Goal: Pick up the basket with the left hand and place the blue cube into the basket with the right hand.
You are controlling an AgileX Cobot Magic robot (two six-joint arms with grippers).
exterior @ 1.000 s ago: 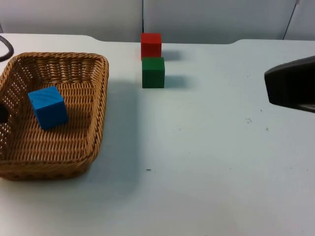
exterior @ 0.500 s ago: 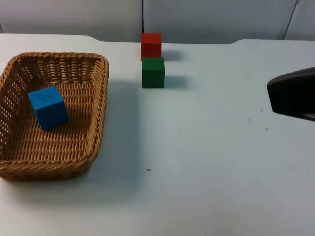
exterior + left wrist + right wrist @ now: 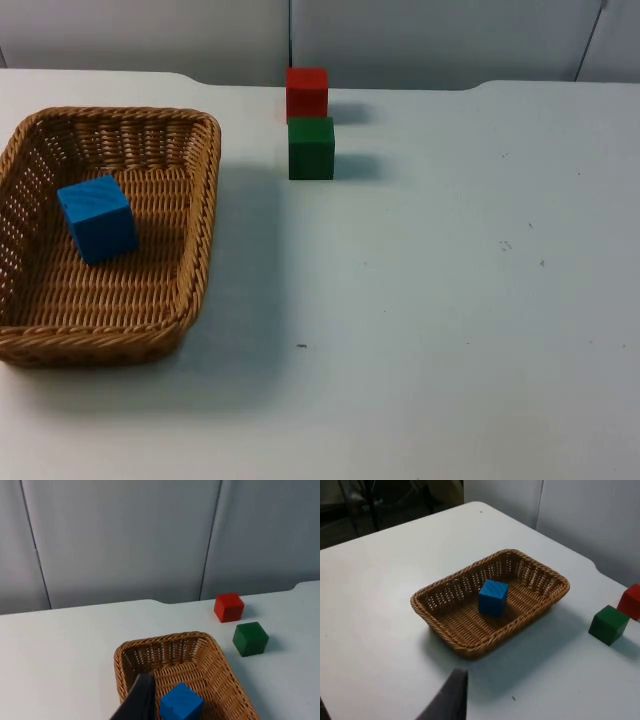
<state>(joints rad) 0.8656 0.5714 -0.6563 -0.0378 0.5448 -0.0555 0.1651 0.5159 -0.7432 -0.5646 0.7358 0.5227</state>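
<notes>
White table top (image 3: 450, 330) runs back to the grey partition wall (image 3: 450, 40). Largest on it, the basket (image 3: 196, 250) sits well in from the table's left edge with the blue cube (image 3: 97, 217) already inside, so placing looks done. A green cube (image 3: 311, 147) and red cube (image 3: 306, 92) stand near the far edge. Since a moment ago the right arm has left the top view, evidently retreating; each gripper's finger state I cannot tell.
</notes>
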